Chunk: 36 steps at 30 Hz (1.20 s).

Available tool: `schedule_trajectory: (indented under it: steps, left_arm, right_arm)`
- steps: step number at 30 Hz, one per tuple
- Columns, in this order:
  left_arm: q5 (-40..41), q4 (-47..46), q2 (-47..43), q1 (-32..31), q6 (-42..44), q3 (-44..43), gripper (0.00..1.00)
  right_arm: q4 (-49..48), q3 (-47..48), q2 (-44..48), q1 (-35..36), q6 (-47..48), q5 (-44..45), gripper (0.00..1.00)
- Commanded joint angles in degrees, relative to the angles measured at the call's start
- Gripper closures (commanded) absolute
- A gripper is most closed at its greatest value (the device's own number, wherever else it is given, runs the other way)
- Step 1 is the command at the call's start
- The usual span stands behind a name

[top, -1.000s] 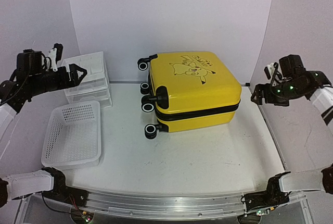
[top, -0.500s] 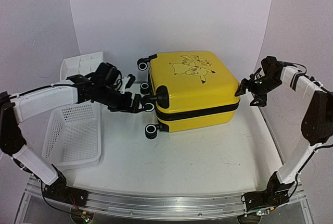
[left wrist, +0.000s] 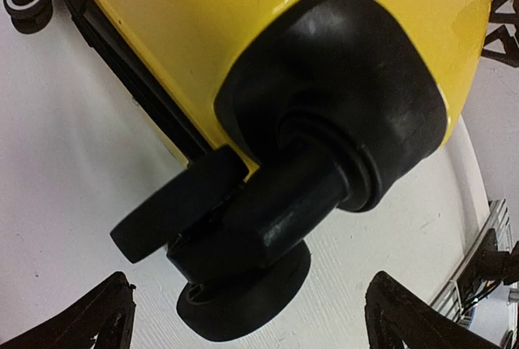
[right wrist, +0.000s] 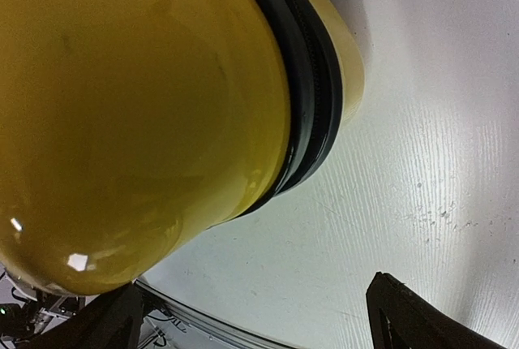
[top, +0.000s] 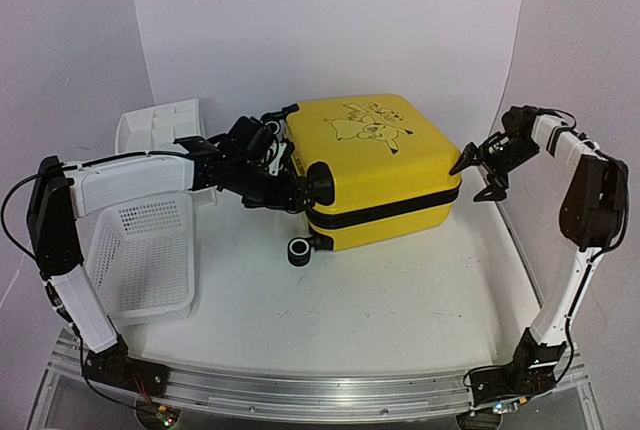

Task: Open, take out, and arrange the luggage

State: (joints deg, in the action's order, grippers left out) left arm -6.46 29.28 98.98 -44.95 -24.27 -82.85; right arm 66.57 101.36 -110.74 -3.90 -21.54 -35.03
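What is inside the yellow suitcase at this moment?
The inside cannot be seen. The suitcase lies closed on the table, its two halves together along the black zipper band, so the yellow shell covers whatever it holds.

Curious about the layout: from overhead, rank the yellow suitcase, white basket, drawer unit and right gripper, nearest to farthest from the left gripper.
1. yellow suitcase, right at the left gripper.
2. drawer unit, back left, and white basket, front left: too close to call.
3. right gripper, beyond the suitcase's right end.

Closed yellow luggage (top: 385,165) lying flat
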Motion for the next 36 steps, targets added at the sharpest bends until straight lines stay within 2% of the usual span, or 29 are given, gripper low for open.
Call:
schedule_trajectory:
  steps: [1,7,13,18,22,27,31,36]
  left_arm:
    - [2.87,-2.31,-0.72,-0.05,-1.14,-4.56,0.01]
    - [1.20,-1.85,2.01,0.41,-1.79,-10.01,0.01]
    - [-1.78,-0.19,7.24,0.97,-3.11,-16.09,0.01]
    - [-2.76,1.52,10.30,2.30,-2.88,-20.09,0.01]
    - [-3.08,2.32,12.21,3.29,-2.57,-21.82,0.00]
    - [-5.50,4.16,13.87,4.16,-2.15,-23.48,0.01]
    - [-5.01,4.95,12.56,4.17,-1.61,-21.57,0.01]
    - [-2.06,7.02,7.76,4.17,0.53,-16.43,0.01]
  right_arm:
    - [-20.50,6.15,3.57,-0.34,-4.27,-0.41,0.02]
    - [-22.58,14.86,-2.01,-0.83,-7.86,-2.95,0.02]
    - [-24.62,30.13,-15.91,-0.49,-14.19,-12.63,0.02]
    - [-27.70,30.62,-19.12,1.39,-15.31,-14.25,0.02]
    - [-28.38,22.95,-16.03,2.63,-12.57,-14.30,0.02]
    - [-32.97,6.13,-6.42,5.69,-10.38,-14.36,0.02]
    - [-36.59,-9.83,5.73,10.59,-8.43,-12.75,0.02]
    - [-36.62,-29.39,22.65,16.57,-7.97,-5.23,0.02]
